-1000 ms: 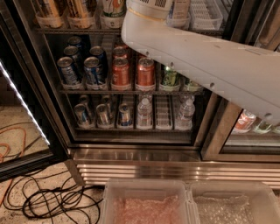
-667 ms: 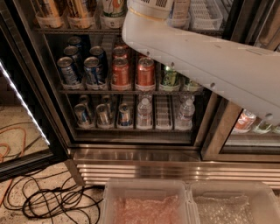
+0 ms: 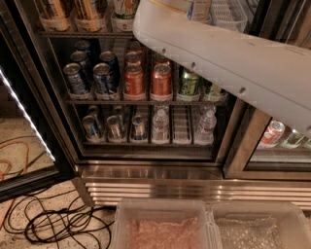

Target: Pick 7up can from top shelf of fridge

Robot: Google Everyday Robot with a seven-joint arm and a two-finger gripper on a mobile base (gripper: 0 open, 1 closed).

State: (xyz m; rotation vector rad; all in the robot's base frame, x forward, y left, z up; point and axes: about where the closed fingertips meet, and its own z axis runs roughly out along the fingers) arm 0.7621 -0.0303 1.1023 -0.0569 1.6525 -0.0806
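Camera view, looking down into the fridge (image 3: 146, 168), door open at the left with a lit white strip (image 3: 24, 114) along its edge. Across the upper right, the robot's white arm (image 3: 233, 63), running from the top centre to the right edge and covering part of the racks. No sight of the gripper: out of frame beyond the top edge, past the arm's upper end, so its state cannot be told.

At the far top, the top shelf (image 3: 87, 34), with only its grey front edge and the lower parts of tall cans in frame. On it, just left of the arm, the 7up can (image 3: 124, 7): upright, pale with green marks, cropped by the top edge, right of two tall tan cans (image 3: 90, 8). Right of the arm's upper end, a white can with blue print (image 3: 199, 7) and white slotted lanes (image 3: 228, 12).

One rack down, from left to right: blue cans (image 3: 104, 78), orange-red cans (image 3: 162, 80), green cans (image 3: 189, 83). On the lowest rack, short dark cans (image 3: 115, 127) and water bottles (image 3: 160, 124).

Below, the ribbed stainless base (image 3: 170, 192). Nearer, on the speckled floor at the left, black cables (image 3: 58, 223) and an orange cable (image 3: 7, 165). At the near edge, two clear plastic bins (image 3: 163, 226) side by side.
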